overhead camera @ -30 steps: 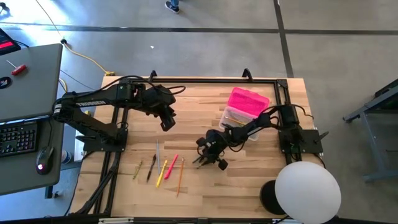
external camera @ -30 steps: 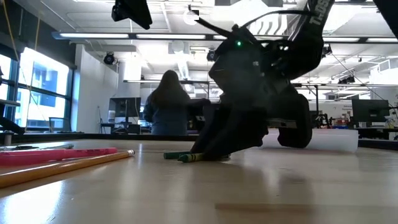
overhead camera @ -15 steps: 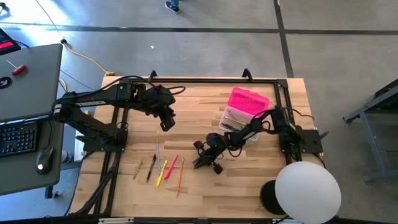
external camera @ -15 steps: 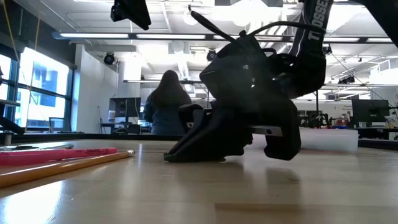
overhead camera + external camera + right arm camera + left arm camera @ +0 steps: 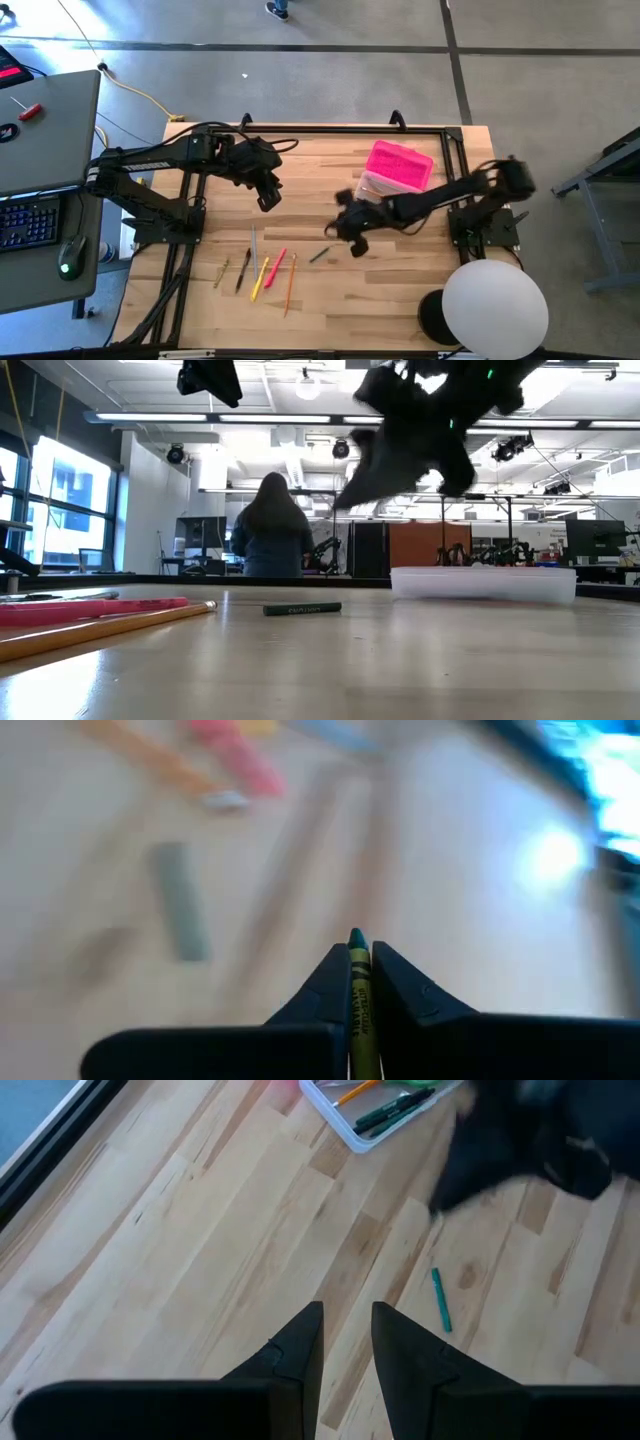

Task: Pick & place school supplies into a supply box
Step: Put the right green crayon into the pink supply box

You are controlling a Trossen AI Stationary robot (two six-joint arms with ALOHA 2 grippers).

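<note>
Transport step was in hand: right gripper (image 5: 345,222) was raised clear of the table (image 5: 420,290), jaws pinched on a green-tipped crayon (image 5: 358,1005) w/ a yellow-green label, seen end-on btwn the fingers in the right wrist view. A second green crayon (image 5: 320,255) lay loose on the wood just beside and below that gripper; same one showed in the low view (image 5: 302,608) and left wrist view (image 5: 441,1299).

Supply box (image 5: 385,190) sat near the table's back right, pink lid (image 5: 401,163) propped open behind it, w/ green and orange items already inside per the left wrist view (image 5: 385,1105). Remaining pens and pencils (image 5: 262,270) lay in a loose row toward the front left, well apart from the box.

Next move, by my reading: carry the held crayon over the open tray, lower, then release; the approach needs to clear the box rim and the lid.

Left gripper (image 5: 268,195) hung above the table's left-centre, fingers (image 5: 300,1342) slightly parted, holding nothing.

Vs. a sec ago: right gripper had been down on the wood, still partly open, hunched over the green crayons; since then it shut, lifted and moved toward the box, arm stretching out. Left arm hadn't moved. One crayon stayed behind on the table.
</note>
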